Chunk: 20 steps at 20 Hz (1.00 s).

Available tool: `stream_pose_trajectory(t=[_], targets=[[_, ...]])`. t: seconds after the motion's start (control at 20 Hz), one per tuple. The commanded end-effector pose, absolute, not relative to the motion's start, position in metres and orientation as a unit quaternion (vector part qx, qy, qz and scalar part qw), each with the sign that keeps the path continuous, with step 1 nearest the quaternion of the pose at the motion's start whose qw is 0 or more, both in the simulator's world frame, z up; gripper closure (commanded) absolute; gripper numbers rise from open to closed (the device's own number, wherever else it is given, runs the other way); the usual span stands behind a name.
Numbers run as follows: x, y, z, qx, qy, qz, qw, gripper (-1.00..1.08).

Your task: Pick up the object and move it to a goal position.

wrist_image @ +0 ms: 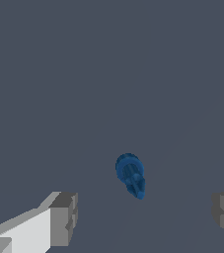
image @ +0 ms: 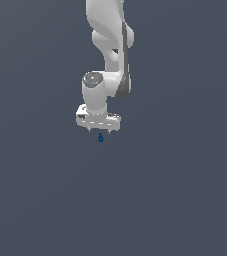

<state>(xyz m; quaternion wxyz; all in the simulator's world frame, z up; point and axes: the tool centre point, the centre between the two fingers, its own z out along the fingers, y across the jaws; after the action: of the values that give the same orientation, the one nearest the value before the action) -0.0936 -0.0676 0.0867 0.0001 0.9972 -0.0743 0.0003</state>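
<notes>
Tabletop (image: 185,200), a plain dark grey plane with nothing else on it, gives ample room around the object (image: 100,137). Gripper (image: 99,129) hangs just above the object, its fingers (wrist_image: 63,218) spread wide and holding nothing. Object, tiny and dark blue, lies beneath the gap between them, nearer neither, its long axis apparently pointing roughly toward the wrist camera.

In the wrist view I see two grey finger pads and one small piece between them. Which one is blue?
The blue one is the object, a small narrow piece lying between the gripper fingers; the pads are grey.
</notes>
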Motion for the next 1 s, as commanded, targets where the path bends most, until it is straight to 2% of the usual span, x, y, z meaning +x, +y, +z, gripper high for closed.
stream_pose_trajectory(t=[0.0,0.6,0.65,0.95], targets=[[-0.094,-0.068,0.079,0.997,-0.074,0.000,0.000,-0.92],[-0.095,-0.068,0.042,0.997,-0.075,0.000,0.000,-0.92],[-0.095,-0.068,0.042,0.997,-0.075,0.000,0.000,1.08],[-0.095,-0.068,0.042,0.997,-0.075,0.000,0.000,1.08]])
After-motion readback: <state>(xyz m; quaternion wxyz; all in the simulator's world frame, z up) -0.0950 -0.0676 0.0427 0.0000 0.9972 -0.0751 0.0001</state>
